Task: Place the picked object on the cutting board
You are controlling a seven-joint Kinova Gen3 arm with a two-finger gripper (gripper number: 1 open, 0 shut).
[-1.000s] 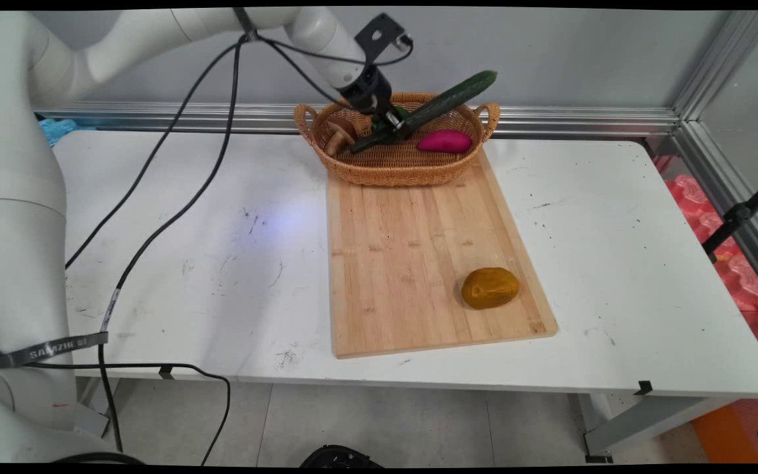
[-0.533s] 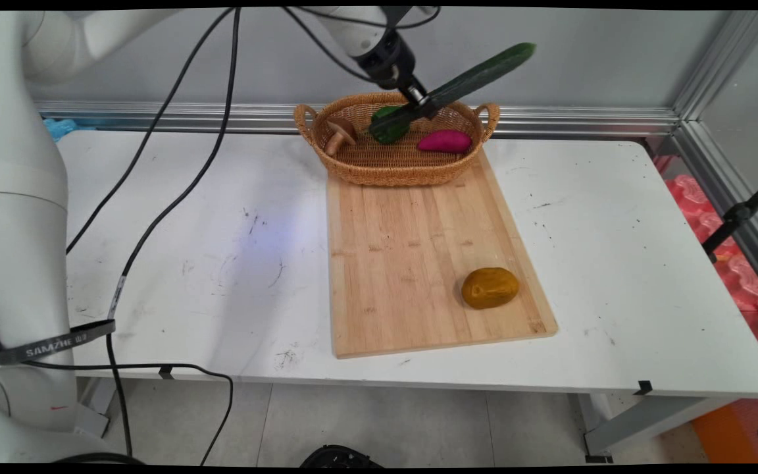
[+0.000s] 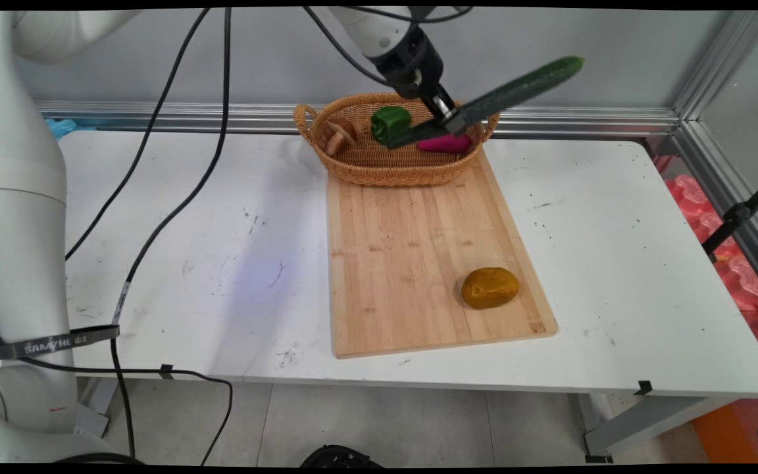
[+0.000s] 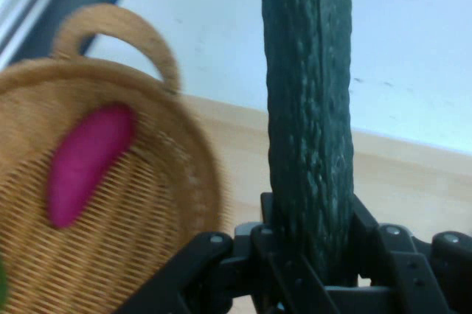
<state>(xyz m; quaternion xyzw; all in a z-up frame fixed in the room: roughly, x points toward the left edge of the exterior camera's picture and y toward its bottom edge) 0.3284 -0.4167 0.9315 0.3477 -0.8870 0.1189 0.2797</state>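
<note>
Gripper: black two-finger gripper [image 3: 448, 118] hangs above the right half of the wicker basket [image 3: 392, 172], its fingers pinched on a cucumber [image 3: 514, 92].
Cucumber: long, dark green and bumpy, gripped near its lower end; it slants up and to the right, clear of the basket, its far tip past the basket's right handle. From the hand camera it [image 4: 310, 130] rises straight up out of the gripper [image 4: 310, 255].
Basket: oval, woven, with two handles, standing on the far end of a bamboo cutting board [image 3: 412, 257].
Inside the basket: a brown mushroom [image 3: 339, 133] at the left, a green bell pepper [image 3: 390, 123] in the middle, a magenta sweet potato [image 3: 448, 144] at the right, just under the gripper. The hand camera shows the sweet potato [image 4: 87, 159] lying on the basket's [image 4: 177, 181] weave.
Board, nearer than the basket: a yellow-brown potato [image 3: 489, 288] lies alone near the right corner, well apart from the basket.
Table: white, scuffed [image 3: 616, 263], carrying the board.
Cables: black cables [image 3: 175, 164] hang from the arm, left of the basket.
</note>
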